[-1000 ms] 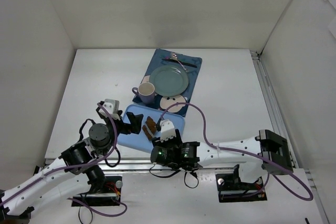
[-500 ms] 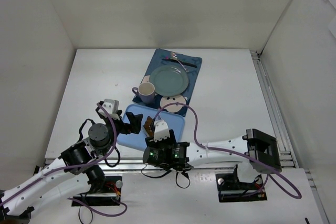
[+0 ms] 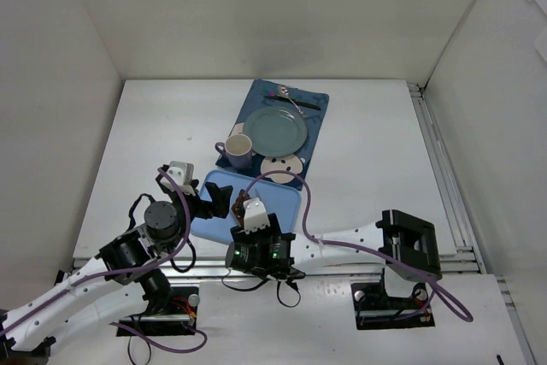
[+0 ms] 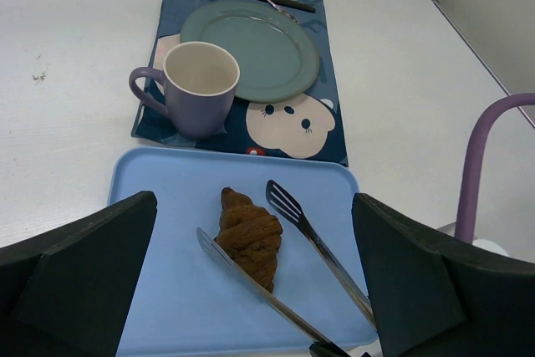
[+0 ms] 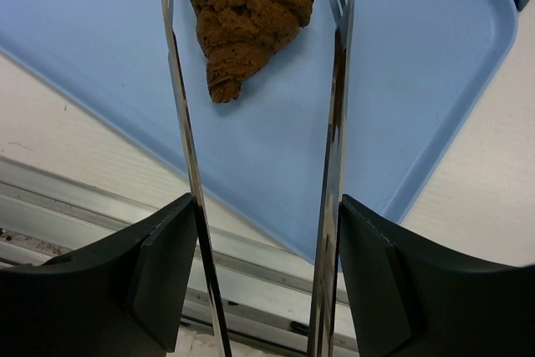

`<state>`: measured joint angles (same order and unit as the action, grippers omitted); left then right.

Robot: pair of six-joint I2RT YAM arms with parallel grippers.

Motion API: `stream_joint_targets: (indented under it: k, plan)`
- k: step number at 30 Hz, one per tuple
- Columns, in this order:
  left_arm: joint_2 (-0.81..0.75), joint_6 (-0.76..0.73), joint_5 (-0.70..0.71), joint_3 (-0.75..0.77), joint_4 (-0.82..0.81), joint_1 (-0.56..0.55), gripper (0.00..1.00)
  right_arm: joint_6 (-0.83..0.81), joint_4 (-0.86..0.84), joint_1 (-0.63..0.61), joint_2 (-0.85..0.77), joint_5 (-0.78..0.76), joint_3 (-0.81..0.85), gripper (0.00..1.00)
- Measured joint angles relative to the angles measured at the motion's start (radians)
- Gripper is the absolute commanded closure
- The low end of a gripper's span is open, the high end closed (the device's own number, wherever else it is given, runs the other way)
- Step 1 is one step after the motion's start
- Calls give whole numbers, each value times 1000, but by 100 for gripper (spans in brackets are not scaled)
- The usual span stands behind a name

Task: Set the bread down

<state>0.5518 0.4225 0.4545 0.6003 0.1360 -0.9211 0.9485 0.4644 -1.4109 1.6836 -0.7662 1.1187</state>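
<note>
The bread (image 3: 243, 205) is a dark brown, croissant-like piece lying on the light blue tray (image 3: 284, 203). My right gripper (image 5: 267, 206) is shut on a pair of metal tongs (image 5: 334, 123). The two blades of the tongs stand on either side of the bread (image 5: 249, 6) with a gap on the right side. In the left wrist view the left blade lies against the bread (image 4: 249, 236) and the right blade (image 4: 318, 248) stands apart. My left gripper (image 4: 253, 202) is open at the tray's near-left edge, holding nothing.
Beyond the tray lies a dark blue placemat (image 3: 318, 121) with a teal plate (image 3: 274, 132), a purple mug (image 3: 238, 151), a white bear-face print (image 3: 282, 167) and cutlery (image 3: 295, 100). White walls enclose the table. A metal rail (image 5: 100, 190) runs along the near edge.
My right arm has swung leftward along the near edge, bringing the tongs around the bread, and the blades have spread a little. The left arm and bread have not moved.
</note>
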Motion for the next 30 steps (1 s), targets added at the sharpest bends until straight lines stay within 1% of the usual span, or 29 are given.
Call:
stream_joint_targets:
  k: [6, 8, 9, 11, 17, 21, 26, 30]
  plan:
    - [0, 0, 0, 0, 1, 0, 1, 0, -3, 4, 32, 2, 12, 46]
    - [-1, 0, 0, 0, 2, 0, 1, -1, -2, 5, 32, 5, 12, 51]
    - [-2, 0, 0, 0, 2, 0, 1, -1, -3, 5, 32, 6, 12, 55]
    - [-3, 0, 0, 0, 2, 0, 1, 0, -2, 5, 32, 9, 12, 58]
    - [-3, 0, 4, 0, 2, 0, 1, 2, -3, 3, 27, 7, 9, 58]
    - [3, 0, 18, 0, 2, 0, 1, 2, -2, -5, -20, 7, -16, 61]
    - [6, 0, 26, 0, 2, 0, 1, 8, 7, -27, -143, -7, -66, 61]
    - [6, 0, 30, 0, 2, 0, 1, 26, 45, -52, -243, -34, -102, 60]
